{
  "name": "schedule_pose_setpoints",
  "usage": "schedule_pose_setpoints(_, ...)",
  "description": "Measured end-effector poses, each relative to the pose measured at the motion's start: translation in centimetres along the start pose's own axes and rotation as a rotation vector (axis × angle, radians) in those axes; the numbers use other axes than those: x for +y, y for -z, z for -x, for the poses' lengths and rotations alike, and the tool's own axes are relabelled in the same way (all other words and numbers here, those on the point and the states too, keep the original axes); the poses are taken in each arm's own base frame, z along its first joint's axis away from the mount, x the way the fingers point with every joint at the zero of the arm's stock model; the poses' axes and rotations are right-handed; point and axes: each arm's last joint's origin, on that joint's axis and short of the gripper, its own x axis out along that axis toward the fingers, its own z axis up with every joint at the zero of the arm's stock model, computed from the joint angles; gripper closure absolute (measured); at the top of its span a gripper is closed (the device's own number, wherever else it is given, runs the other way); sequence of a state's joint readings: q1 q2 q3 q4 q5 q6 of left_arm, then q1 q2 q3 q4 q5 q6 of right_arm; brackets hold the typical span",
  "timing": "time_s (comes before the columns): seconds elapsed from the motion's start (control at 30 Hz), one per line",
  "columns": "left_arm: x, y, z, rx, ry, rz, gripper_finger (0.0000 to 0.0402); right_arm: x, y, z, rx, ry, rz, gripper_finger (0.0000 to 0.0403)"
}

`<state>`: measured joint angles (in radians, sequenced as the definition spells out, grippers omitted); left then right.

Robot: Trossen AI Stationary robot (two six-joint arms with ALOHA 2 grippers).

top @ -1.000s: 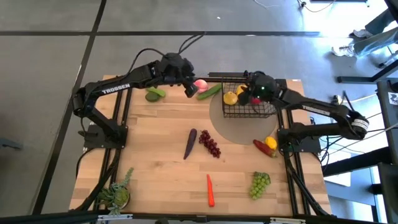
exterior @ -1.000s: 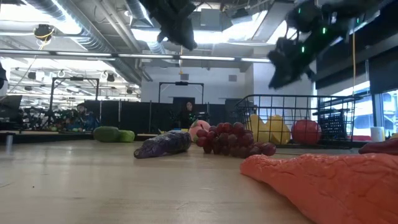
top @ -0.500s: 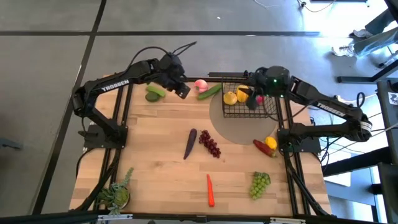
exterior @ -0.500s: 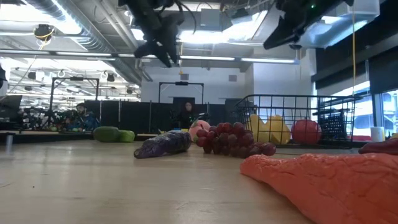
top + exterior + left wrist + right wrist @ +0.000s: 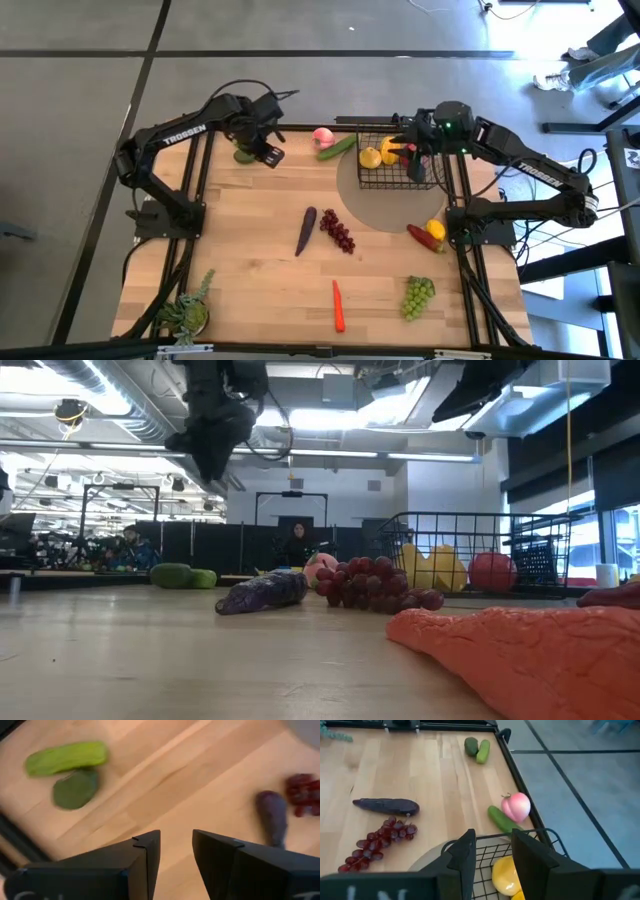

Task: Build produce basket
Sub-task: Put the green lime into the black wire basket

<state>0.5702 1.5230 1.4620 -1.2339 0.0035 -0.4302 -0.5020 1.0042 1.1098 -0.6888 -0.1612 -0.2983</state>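
Observation:
The black wire basket (image 5: 398, 165) stands at the far right on a grey round mat; it holds two yellow pieces (image 5: 506, 872) and a red piece (image 5: 492, 572). My right gripper (image 5: 495, 857) is open and empty above the basket's rim. My left gripper (image 5: 176, 851) is open and empty, high over the far left of the table, beside the avocado (image 5: 75, 790) and a green cucumber (image 5: 67, 757). A pink peach (image 5: 322, 136) and a second cucumber (image 5: 338, 147) lie just left of the basket. The eggplant (image 5: 306, 230) and dark grapes (image 5: 338, 232) lie mid-table.
A carrot (image 5: 338, 305) and green grapes (image 5: 418, 295) lie near the front edge. A red pepper and a yellow piece (image 5: 428, 233) lie at the right edge. A potted plant (image 5: 188, 312) stands at the near left corner. Bare wood shows at centre left.
My left gripper has swung from beside the peach toward the table's left, ending by the avocado and cucumber, staying high. My right gripper has risen higher above the basket. No produce has moved.

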Motion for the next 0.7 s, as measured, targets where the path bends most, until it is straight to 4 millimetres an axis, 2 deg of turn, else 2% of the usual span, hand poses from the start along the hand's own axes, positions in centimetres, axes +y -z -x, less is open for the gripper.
schedule_pose_setpoints(0.17, 2.5, -0.2, 0.1, 0.062, -0.042, 0.062, 0.0299, 0.0, -0.2, 0.1, -0.010, -0.021, 0.016, 0.0285)
schedule_pose_setpoints(0.37, 5.6, -1.0, 0.2, 0.080, -0.025, -0.092, 0.0299, 0.4, -0.4, -0.7, -0.067, -0.226, 0.027, 0.0285)
schedule_pose_setpoints(0.5, 7.8, -1.0, -0.6, 0.117, 0.066, -0.178, 0.0299, 0.1, -0.6, -2.5, -0.051, -0.254, 0.005, 0.0285)
schedule_pose_setpoints(0.7, 10.6, 0.2, -2.9, 0.203, 0.090, -0.285, 0.0299, -0.6, -1.1, -5.9, -0.064, -0.253, -0.071, 0.0285)
